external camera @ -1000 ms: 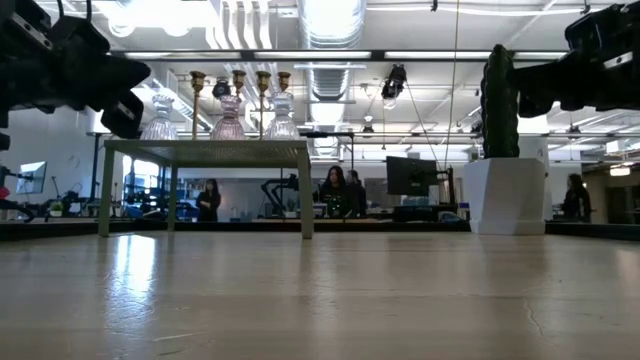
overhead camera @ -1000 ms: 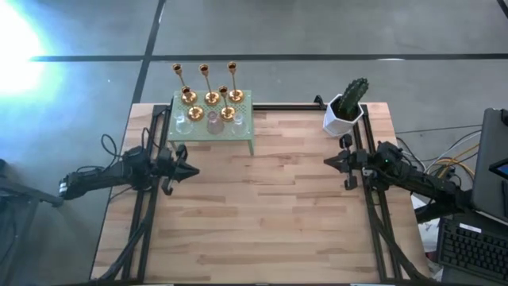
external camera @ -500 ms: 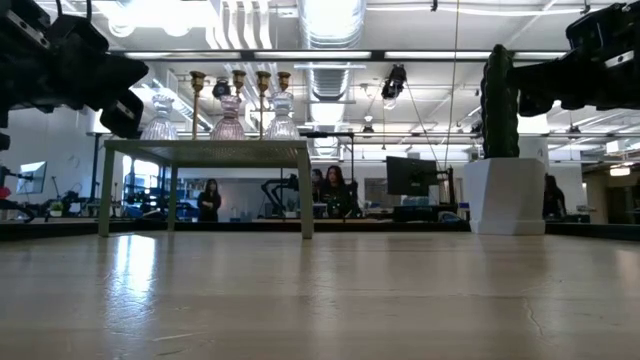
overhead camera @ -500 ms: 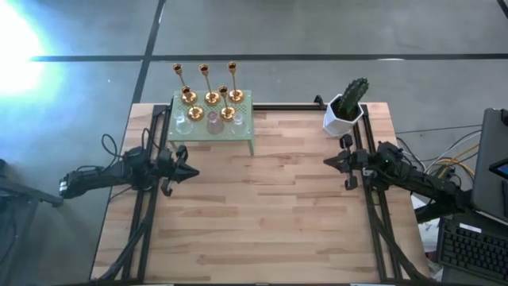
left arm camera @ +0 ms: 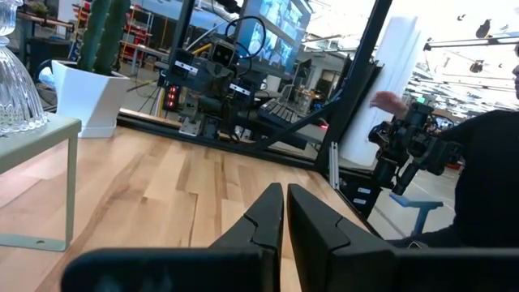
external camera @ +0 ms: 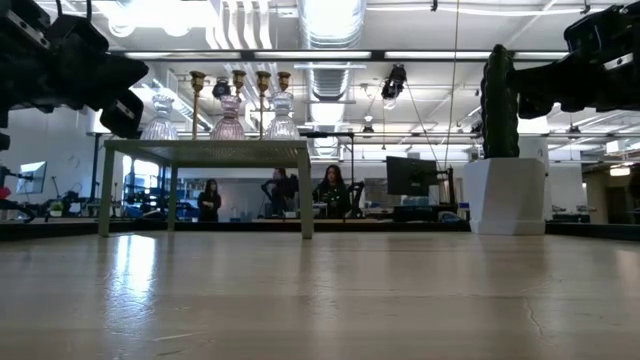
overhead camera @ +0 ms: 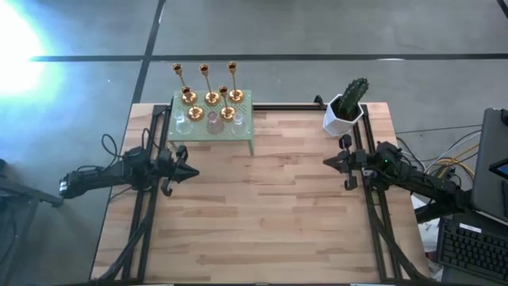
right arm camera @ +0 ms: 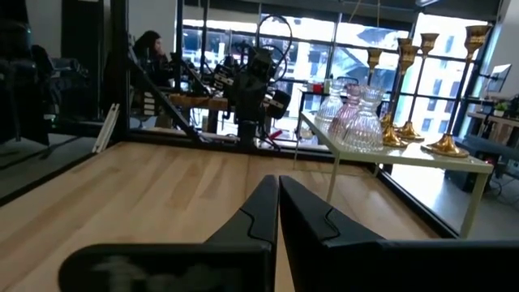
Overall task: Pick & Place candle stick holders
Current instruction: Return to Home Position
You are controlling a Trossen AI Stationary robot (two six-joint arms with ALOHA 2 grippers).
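High view — shelf (overhead camera: 245, 128): gold candlesticks (overhead camera: 211, 97), glass holders (overhead camera: 213, 121); left tool (overhead camera: 194, 171), right tool (overhead camera: 326, 163) closed, empty.

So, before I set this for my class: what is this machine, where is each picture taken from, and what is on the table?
It is a robot with two dark arms, each ending in a two-fingered hand. One picture looks straight down on the wooden table, one looks level across it from table height, and two come from cameras on the arms' wrists. The left hand and the right hand hover at opposite sides above the table, fingers shut, holding nothing. At the far edge stands a small pale green shelf. On it are gold candlesticks and, in front of them, three small glass candle holders. A cactus in a white pot stands at the far right corner.
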